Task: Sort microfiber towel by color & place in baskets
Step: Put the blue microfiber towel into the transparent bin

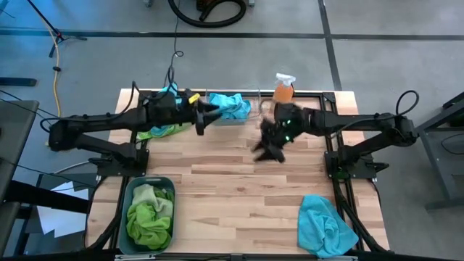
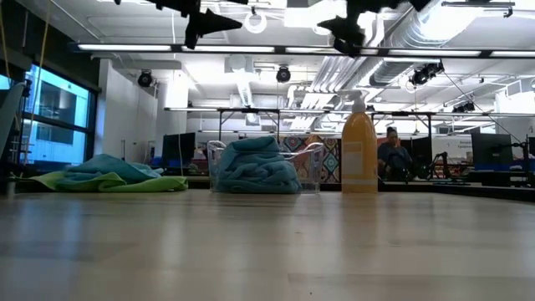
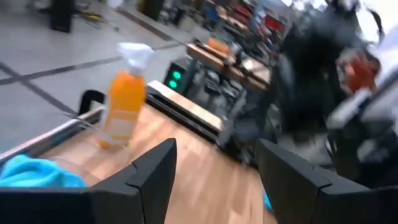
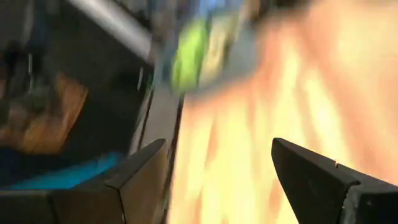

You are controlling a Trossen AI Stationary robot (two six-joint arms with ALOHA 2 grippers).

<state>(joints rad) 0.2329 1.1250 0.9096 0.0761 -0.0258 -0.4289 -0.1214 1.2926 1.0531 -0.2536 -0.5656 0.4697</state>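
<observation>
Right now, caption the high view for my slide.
Both open pincers, left and right, hover empty; green towels fill the teal basket, blue towels remain loose.

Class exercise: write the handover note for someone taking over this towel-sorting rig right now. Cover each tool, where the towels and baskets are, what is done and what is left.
Left tool: open, empty, raised beside the clear plastic basket.
Right tool: open, empty, above mid-table.
Done: a turquoise microfiber towel lies in the clear basket; lime green towels fill the teal-grey opaque basket.
Left: a loose turquoise towel at the table's near right corner; a green-and-turquoise towel pile under the left arm.
The orange spray bottle stays.
</observation>
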